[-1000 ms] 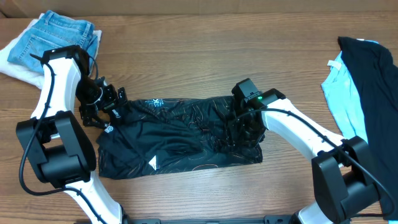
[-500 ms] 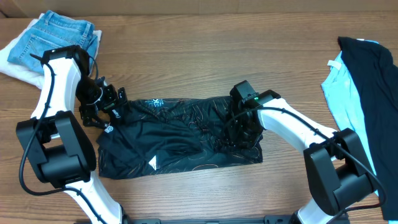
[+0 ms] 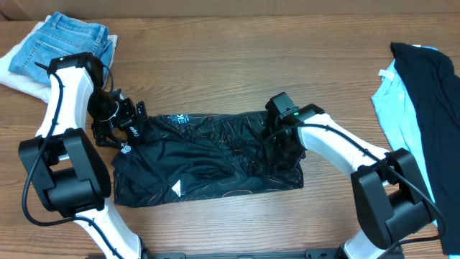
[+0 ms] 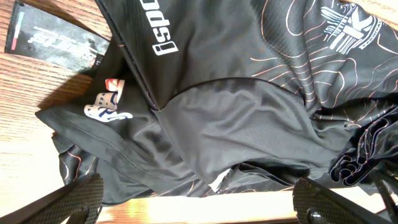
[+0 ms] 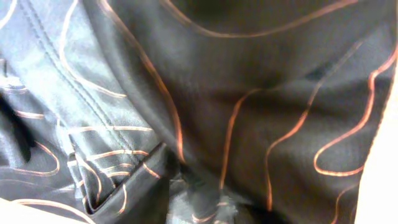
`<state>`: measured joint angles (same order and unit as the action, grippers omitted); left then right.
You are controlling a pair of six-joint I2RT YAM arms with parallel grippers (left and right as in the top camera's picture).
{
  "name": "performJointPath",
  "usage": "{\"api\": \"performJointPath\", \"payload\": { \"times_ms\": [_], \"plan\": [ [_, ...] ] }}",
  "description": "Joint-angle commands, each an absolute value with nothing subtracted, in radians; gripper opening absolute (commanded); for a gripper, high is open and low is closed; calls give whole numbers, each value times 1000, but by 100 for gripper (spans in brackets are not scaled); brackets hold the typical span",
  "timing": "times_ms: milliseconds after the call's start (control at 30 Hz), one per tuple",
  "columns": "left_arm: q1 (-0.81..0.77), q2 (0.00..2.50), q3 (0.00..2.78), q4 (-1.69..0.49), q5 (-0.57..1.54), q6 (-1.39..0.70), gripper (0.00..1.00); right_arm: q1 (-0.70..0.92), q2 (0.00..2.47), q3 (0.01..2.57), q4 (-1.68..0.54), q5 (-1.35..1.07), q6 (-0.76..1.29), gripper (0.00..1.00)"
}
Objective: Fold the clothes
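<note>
- Overhead: my right tool [image 3: 279, 150] presses into the jersey [image 3: 194, 167] at 3 o'clock; I cannot tell its opening
- Left tool [image 4: 202, 202] gapes wide at 9 o'clock, gripping nothing

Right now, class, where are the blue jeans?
In the overhead view, the jeans lie at the far left corner of the table, atop a white cloth, just behind the left arm and apart from the jersey.

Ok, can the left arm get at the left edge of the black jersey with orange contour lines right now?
Likely yes: the left fingers stand wide open just above the rumpled edge of that black orange-lined jersey, nothing lies over it, and the blue denim jeans sit well clear.
</note>
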<state>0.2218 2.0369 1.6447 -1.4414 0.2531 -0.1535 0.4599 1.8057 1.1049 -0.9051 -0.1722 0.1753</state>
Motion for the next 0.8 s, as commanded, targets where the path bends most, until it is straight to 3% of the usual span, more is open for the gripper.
{"api": "performJointPath", "payload": {
  "times_ms": [0,33,267,767],
  "plan": [
    [215,2046,1663,-1444,252,-134,100,466,1808,1100,-898,-157,180,13],
    [215,2046,1663,-1443,252,-134,100,466,1808,1100,-898,-157,189,4],
    [215,2046,1663,-1443,252,-134,100,466,1799,1109,-941,-183,240,4],
    [215,2046,1663,-1436,252,-134,100,474,1607,1119,-1151,-484,222,4]
  ]
}}
